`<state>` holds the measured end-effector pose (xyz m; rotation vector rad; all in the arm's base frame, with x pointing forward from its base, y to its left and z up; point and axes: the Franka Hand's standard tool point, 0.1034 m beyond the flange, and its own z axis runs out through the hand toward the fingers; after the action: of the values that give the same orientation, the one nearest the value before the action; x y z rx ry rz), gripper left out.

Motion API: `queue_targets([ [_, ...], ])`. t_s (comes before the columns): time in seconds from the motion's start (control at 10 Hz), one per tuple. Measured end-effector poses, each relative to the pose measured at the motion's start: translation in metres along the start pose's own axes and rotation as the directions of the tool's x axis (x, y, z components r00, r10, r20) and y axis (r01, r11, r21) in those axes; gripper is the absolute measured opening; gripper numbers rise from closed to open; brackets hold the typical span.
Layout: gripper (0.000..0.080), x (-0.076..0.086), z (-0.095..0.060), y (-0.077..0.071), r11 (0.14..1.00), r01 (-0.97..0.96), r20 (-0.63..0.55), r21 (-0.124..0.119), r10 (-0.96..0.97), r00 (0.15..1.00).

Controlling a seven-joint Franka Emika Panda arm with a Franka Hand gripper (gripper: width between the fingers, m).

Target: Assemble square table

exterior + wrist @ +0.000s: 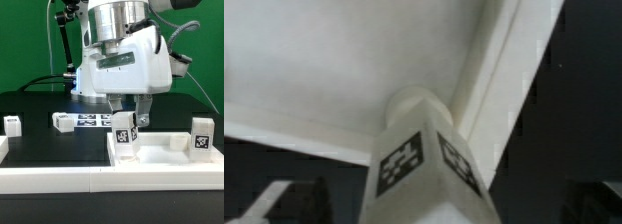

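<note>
Tabletop, a large white plastic square tray with raised rims point(165, 152), lies in the lower right of the exterior frame on the black table point(50, 148). One short white block with a black-and-white tag, the corner leg point(125, 137), stands upright in a corner of the tabletop on the exterior view's left, just below frame centre. Directly above it hangs the gripper point(132, 114), jaws wide, fingertips straddling the leg's top; cannot tell if they touch it. Wrist view: same corner leg point(423, 165) from above, two tagged faces showing, set where two rims of the tabletop point(331, 60) meet. Upright at the tabletop's right edge is the second leg point(202, 137), well apart from the gripper. At far left the third leg point(12, 124) lies on its side. The fourth leg point(62, 121) lies on its side just left of the marker board point(96, 121). A long white border bar point(60, 180) runs along the bottom.
</note>
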<state>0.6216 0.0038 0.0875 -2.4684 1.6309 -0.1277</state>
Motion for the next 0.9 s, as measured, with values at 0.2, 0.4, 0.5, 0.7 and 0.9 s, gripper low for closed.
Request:
queue_targets([
  [0.2, 0.0649, -0.0012, 0.0003, -0.0003, 0.989, 0.149, -0.001, -0.002, -0.149, 0.989],
  [0.4, 0.0649, -0.0011, 0.0002, -0.0003, 0.964, 0.266, -0.003, -0.007, -0.266, 0.964],
  [0.5, 0.0649, -0.0008, 0.0001, -0.0003, 0.931, 0.366, -0.003, -0.009, -0.366, 0.931],
  [0.7, 0.0649, 0.0004, -0.0005, -0.0008, 0.878, 0.478, -0.005, -0.014, -0.478, 0.878],
  [0.9, 0.0649, 0.0024, -0.0013, -0.0008, 0.804, 0.594, -0.005, -0.021, -0.594, 0.804],
])
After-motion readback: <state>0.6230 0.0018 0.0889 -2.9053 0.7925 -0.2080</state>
